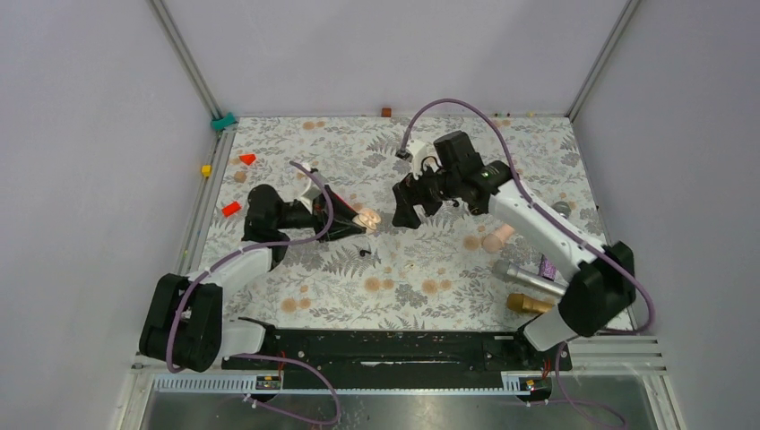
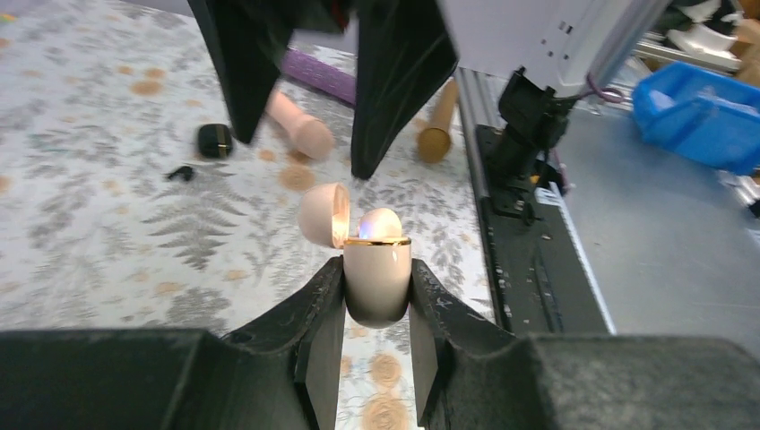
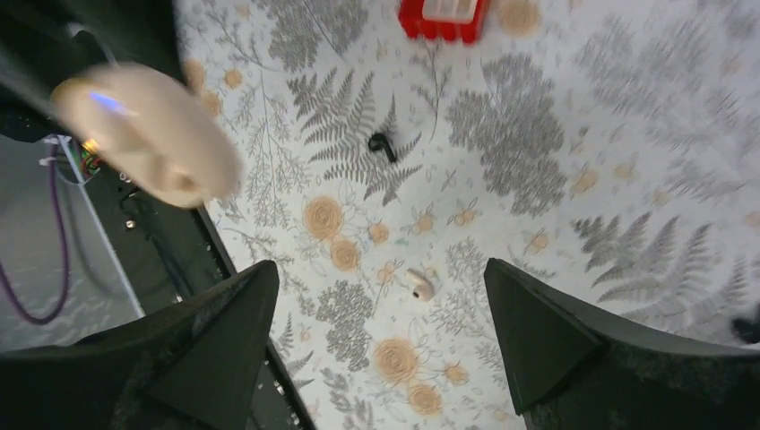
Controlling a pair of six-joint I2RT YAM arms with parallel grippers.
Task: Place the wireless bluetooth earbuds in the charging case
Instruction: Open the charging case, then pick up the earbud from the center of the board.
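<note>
My left gripper (image 2: 376,287) is shut on a cream, gold-rimmed earbud case (image 2: 377,278) and holds it upright above the table with its lid (image 2: 323,215) hinged open. A pale rounded bud (image 2: 380,223) sits in it. The case also shows in the top view (image 1: 366,218). A small glossy black charging case (image 2: 215,141) lies on the table with one black earbud (image 2: 182,173) beside it. That earbud also shows in the right wrist view (image 3: 383,145). The second black earbud lies alone on the mat. A cream earbud (image 3: 418,284) lies below my right gripper (image 3: 378,269), which is open, empty and hovering just right of the held case.
A red box (image 3: 444,18) lies on the floral mat. Microphones (image 1: 529,276), a gold cylinder (image 1: 529,305) and a pink handle (image 1: 497,237) lie at the right. Red blocks (image 1: 230,209) sit at the left. A black rail (image 1: 394,345) runs along the near edge.
</note>
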